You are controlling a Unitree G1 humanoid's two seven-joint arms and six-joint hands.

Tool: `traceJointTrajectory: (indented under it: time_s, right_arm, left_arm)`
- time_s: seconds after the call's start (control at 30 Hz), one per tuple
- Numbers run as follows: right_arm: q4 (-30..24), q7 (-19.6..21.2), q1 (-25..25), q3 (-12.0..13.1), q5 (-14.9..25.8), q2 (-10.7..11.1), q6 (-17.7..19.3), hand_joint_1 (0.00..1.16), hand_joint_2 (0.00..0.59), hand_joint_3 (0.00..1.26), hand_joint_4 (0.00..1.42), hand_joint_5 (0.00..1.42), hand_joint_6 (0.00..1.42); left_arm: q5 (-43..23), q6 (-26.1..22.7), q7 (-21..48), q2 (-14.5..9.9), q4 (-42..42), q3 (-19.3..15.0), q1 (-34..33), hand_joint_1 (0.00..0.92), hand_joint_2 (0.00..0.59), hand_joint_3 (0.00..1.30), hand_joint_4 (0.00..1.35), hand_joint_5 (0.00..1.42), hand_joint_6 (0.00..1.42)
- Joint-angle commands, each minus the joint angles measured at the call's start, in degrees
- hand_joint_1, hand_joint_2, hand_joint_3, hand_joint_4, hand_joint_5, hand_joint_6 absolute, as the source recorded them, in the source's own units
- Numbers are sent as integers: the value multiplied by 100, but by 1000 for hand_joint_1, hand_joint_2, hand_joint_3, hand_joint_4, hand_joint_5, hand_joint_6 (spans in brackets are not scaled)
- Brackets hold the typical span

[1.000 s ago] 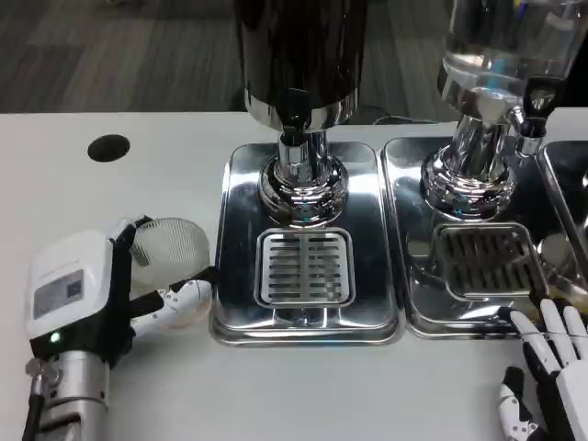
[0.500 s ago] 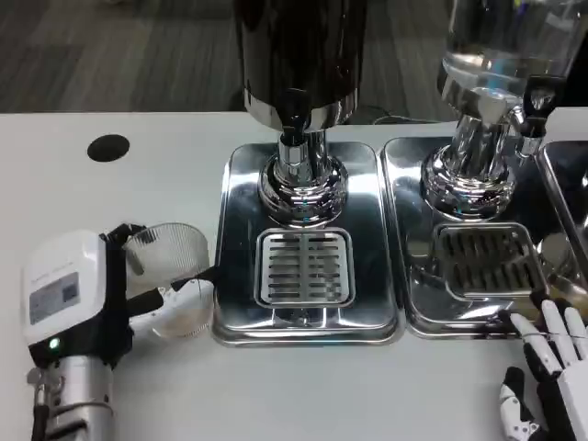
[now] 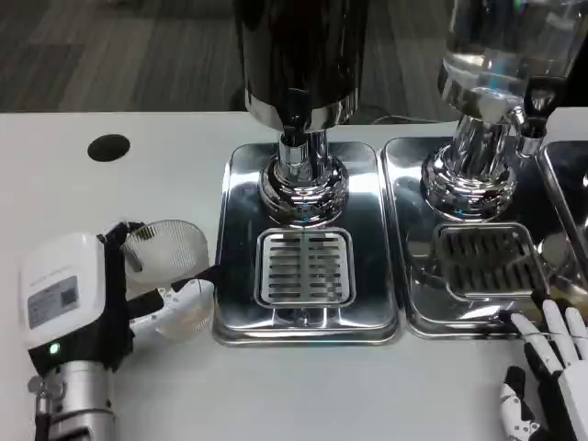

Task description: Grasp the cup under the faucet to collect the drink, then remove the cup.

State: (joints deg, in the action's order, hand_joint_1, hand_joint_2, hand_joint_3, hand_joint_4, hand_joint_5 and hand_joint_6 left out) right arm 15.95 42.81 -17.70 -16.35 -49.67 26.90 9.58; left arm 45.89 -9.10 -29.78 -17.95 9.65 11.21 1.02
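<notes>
Gripping the clear cup (image 3: 170,266) in the left hand (image 3: 101,299), tilted, on the desk (image 3: 138,193) just left of the dark dispenser's tray (image 3: 234,248). Resting the right hand (image 3: 551,372) released, fingers apart.

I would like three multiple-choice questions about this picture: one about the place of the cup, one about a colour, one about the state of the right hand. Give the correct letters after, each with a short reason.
1. Where is the clear cup?
A. on the grate under the dark dispenser's faucet
B. left of the left drip tray, in the left hand
C. beside the right hand

2. What colour is the round hole in the table?
A. black
B. red
C. silver

3. What is the state of the right hand?
A. it grips the cup
B. it presses a faucet
C. it holds nothing, fingers apart

Answers:
1 B: the left hand holds the cup off the left drip tray, over the table.
2 A: it shows as a black spot on the white table.
3 C: it lies near the right drip tray with nothing in it.
</notes>
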Motion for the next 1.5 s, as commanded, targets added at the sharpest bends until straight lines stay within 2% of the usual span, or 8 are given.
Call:
traceJointTrajectory:
  time_s: [0.03, 0.33, 0.5, 0.73, 0.93, 1.2, 1.37, 1.5]
  right_arm:
    - [-2, 15, 1, 23, 35, -22, 20, 127, 582, 182, 1, 0, 79]
    - [-248, -12, -35, 65, 21, 2, 22, 124, 585, 183, 1, 0, 82]
    - [-587, -11, -163, 122, -30, 35, 1, 124, 586, 184, 1, 0, 81]
    - [-782, -46, -309, 234, -23, 64, 21, 124, 586, 184, 1, 0, 81]
    - [-1048, -44, -433, 289, -29, 46, 73, 123, 583, 184, 1, 0, 80]
    - [-1109, -113, -477, 380, 21, 49, 100, 121, 578, 184, 1, 0, 80]
    - [-1137, -196, -490, 432, 72, 32, 108, 119, 577, 184, 1, 0, 80]
    - [-1155, -257, -479, 478, 124, -19, 113, 118, 577, 186, 1, 0, 81]
  left_arm:
    - [294, 105, -171, -95, -500, 82, 11, 623, 41, 852, 868, 1018, 1368]
    - [639, -75, 113, 21, -995, 312, -220, 617, 40, 856, 868, 1017, 1367]
    - [1026, -326, 359, 149, -562, 719, -736, 614, 38, 857, 868, 1017, 1366]
    - [1252, -576, 283, 438, 246, 1112, -1244, 609, 37, 857, 868, 1017, 1366]
    - [1192, -599, 41, 612, 846, 1324, -1551, 489, 34, 857, 868, 1055, 1384]
    - [1144, -605, -198, 740, 1371, 1481, -1832, 460, 40, 845, 854, 1057, 1382]
    - [1019, -565, -226, 778, 1600, 1501, -1961, 406, 47, 818, 820, 1022, 1368]
    - [916, -455, -260, 765, 1713, 1485, -2021, 237, 68, 746, 735, 963, 1264]
